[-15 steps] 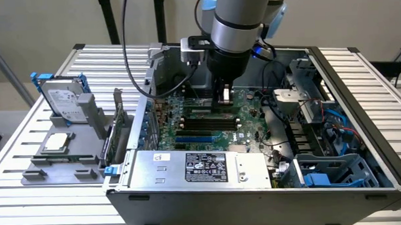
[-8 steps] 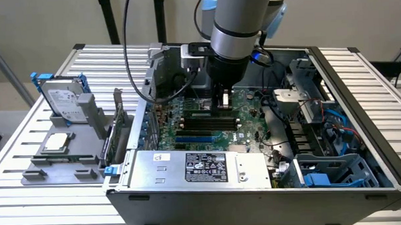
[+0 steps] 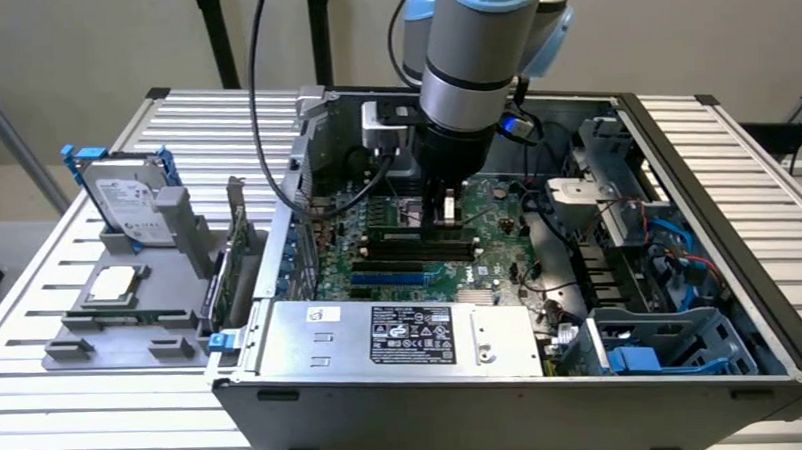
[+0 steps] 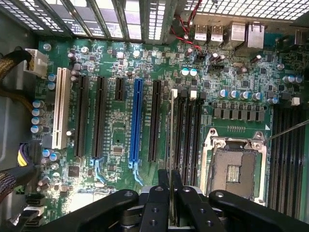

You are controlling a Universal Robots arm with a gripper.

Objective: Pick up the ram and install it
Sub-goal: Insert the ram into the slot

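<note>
Slatted metal counter (image 3: 719,174), open PC case (image 3: 514,401) lying on it, motherboard (image 4: 120,130) facing up. Arm is reaching down into the case. Gripper (image 4: 170,186) fingers (image 4: 157,200) clamped on the ram (image 4: 173,130), held on edge and seen edge-on in the wrist view, right over the black memory slots (image 4: 188,135) beside the empty CPU socket (image 4: 234,166). Can't tell if it's touching a slot. On the exterior view's left: grey fixture (image 3: 124,315) holding a hard drive (image 3: 123,203) and a processor chip (image 3: 114,285).

A slatted metal table (image 3: 99,386) carries an open computer case (image 3: 514,401) and a grey parts holder (image 3: 124,315).
</note>
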